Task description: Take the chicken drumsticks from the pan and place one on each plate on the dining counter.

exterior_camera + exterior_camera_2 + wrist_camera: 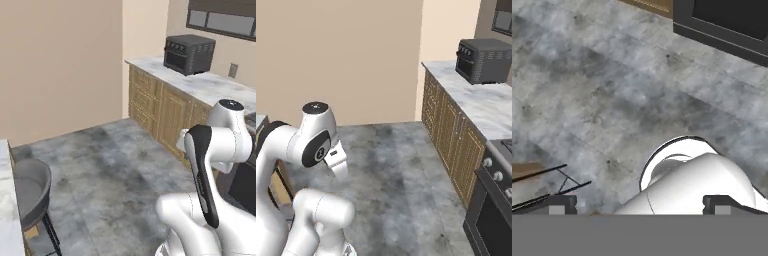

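pincer (640, 202) stands wide apart, nothing between its tips, pointed down at the grey floor (612, 75). the two dark fingertips (559, 204) sit at opposite sides of the hand view's bottom edge.

arm folded up close over its own base, well clear of any desk.

drumsticks, pan, plates: none can be made out, so which way they lie from the pincer cannot be told. judgement: the base has to drive or turn first.

right of the arm, a marble desk (210, 85) over oak doors, with a dark toaster oven (189, 53) on it. past that, a black stove front (491, 200), cut off at the edge; its dark panel (727, 22) shows in the hand view.

left side: a grey stool (31, 192) beside a strip of white marble (7, 220), mostly cut off; possibly the dining side, unsure.
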